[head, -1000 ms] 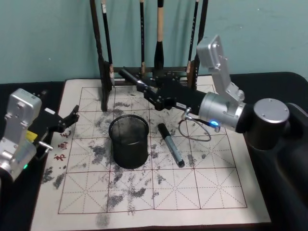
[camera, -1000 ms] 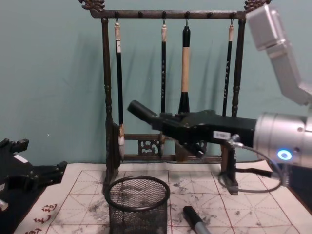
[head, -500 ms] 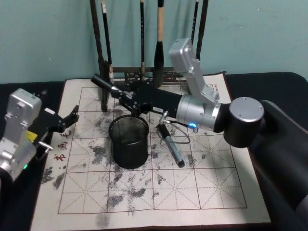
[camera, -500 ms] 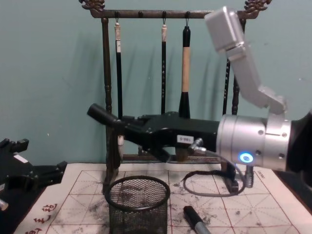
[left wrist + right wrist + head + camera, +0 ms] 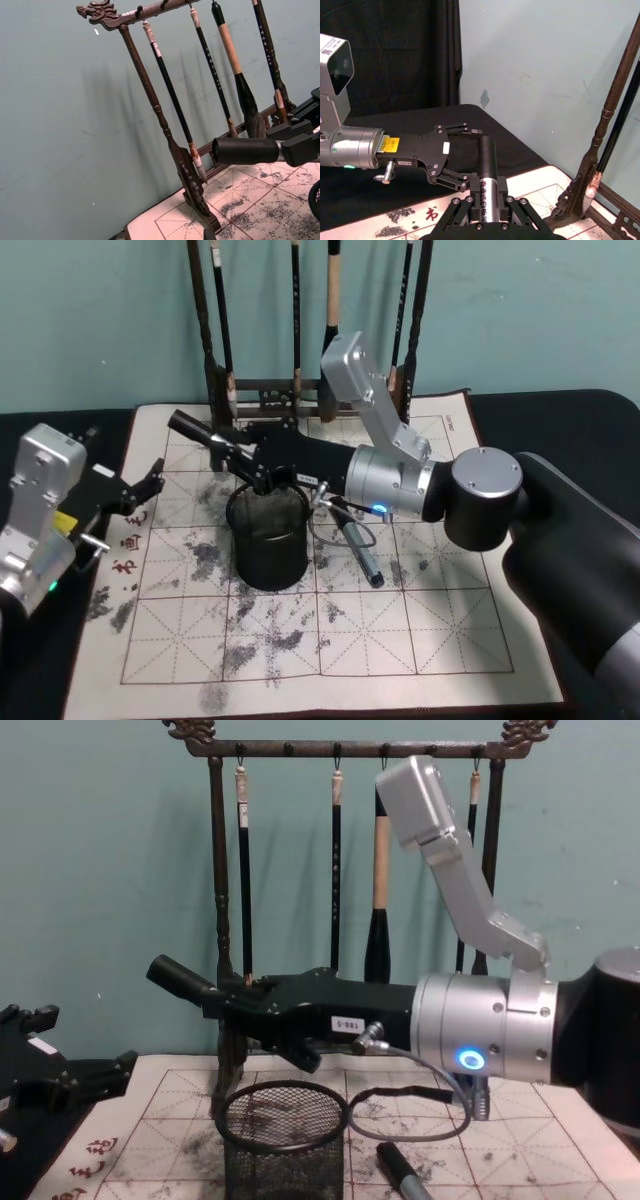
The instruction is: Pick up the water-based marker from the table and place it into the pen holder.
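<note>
Head view: right hand (image 5: 246,463) clamps the cylindrical water-based marker (image 5: 196,433) above the wire-mesh pen holder (image 5: 268,545) on the ink-stained bench (image 5: 450,625); a second marker (image 5: 358,552) lies beside. Chest view: wooden brush rack (image 5: 216,910) behind. Right wrist view: left hand (image 5: 463,157), fingers spread.

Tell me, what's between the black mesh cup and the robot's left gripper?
Nothing stands there. In the head view, only the ink-stained calligraphy mat stretches between the open left gripper and the pen holder.

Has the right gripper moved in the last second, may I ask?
Yes: the right gripper, holding a marker, has swung left along the brush rack, now above the pen holder.
</note>
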